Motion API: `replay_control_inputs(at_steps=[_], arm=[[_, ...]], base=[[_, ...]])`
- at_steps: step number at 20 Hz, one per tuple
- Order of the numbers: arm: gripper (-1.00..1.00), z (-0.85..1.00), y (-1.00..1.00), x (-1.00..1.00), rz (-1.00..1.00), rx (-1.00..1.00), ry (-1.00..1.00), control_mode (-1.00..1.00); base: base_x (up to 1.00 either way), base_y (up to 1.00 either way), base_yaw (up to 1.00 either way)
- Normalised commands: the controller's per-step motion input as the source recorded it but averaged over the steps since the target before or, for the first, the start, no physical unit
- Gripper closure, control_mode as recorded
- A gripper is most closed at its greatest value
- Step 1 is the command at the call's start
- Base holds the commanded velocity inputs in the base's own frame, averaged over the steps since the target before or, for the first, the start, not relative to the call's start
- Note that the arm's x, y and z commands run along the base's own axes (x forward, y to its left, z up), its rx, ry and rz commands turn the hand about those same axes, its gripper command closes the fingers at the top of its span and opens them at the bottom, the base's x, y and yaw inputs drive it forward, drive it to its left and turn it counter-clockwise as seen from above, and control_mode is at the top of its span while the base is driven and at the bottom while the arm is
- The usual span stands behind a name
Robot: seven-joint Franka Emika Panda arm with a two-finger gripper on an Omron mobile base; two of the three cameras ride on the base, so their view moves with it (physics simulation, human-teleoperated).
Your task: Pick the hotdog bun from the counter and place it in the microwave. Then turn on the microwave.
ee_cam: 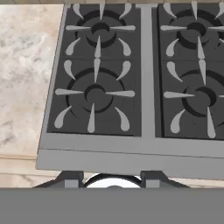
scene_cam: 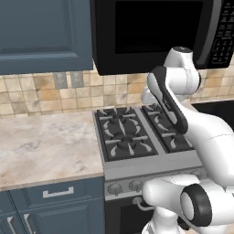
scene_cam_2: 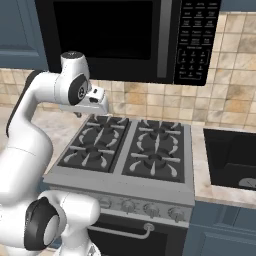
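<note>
A black gas stove (scene_cam: 137,132) is set against a beige tiled backsplash (scene_cam: 41,93). Dark blue wall cabinets (scene_cam: 43,32) are mounted above; a dark sink (scene_cam_2: 232,160) is recessed beside it.

I see the marbled counter (scene_cam: 43,141) w/ a black gas stove (scene_cam: 132,132) set in beside it, burners bare.
</note>
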Motion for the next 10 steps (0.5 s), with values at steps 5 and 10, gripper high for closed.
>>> replay_control_inputs(at_steps=[5, 10], arm=[[-1.00, -0.01, 0.00, 0.00, 0.00, 0.00, -0.05, -1.00], [-1.00, 0.04, -0.19, -0.11, 0.00, 0.00, -0.35, -1.00]], base=[[0.00, 0.00, 0.00], [0.00, 0.00, 0.00]])
